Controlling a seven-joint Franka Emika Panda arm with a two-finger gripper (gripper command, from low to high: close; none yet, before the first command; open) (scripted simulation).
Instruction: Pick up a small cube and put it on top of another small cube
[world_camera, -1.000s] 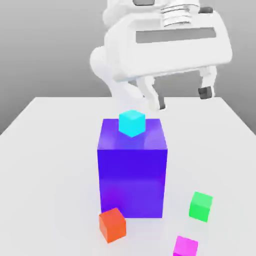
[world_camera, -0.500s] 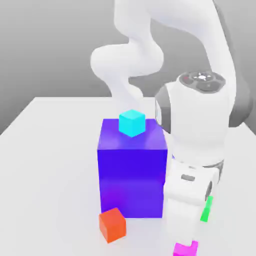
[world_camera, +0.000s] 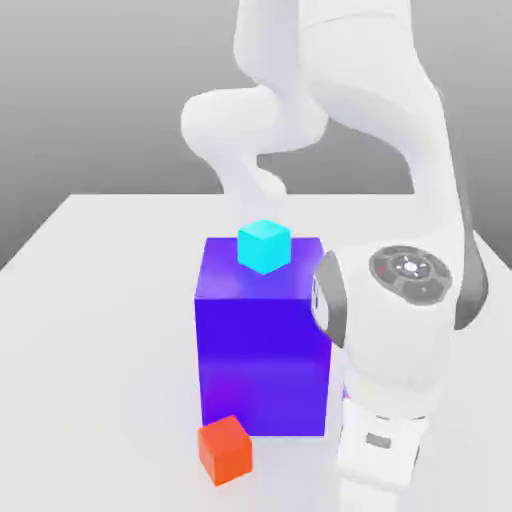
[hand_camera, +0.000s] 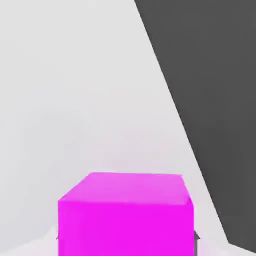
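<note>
The small cube (hand_camera: 125, 215), plain magenta, sits on the white table very close to the hand camera. My gripper (hand_camera: 126, 239) is down around it and shut on it, with a dark fingertip sliver (hand_camera: 196, 236) showing at the cube's side. In the exterior view my hand (world_camera: 378, 455) hangs low at the table's front, on the exterior view's right, and covers this cube. Another small cube is hidden behind my arm there.
A big blue-purple block (world_camera: 265, 335) stands mid-table with a cyan cube (world_camera: 264, 246) on top, just beside my forearm. An orange-red cube (world_camera: 224, 450) lies in front of the block. The white table (world_camera: 100, 330) ends at an edge near the magenta cube (hand_camera: 170, 100).
My arm has come down from above the block to the table's front right, covering the green and magenta cubes. The fingers, open earlier, have shut.
</note>
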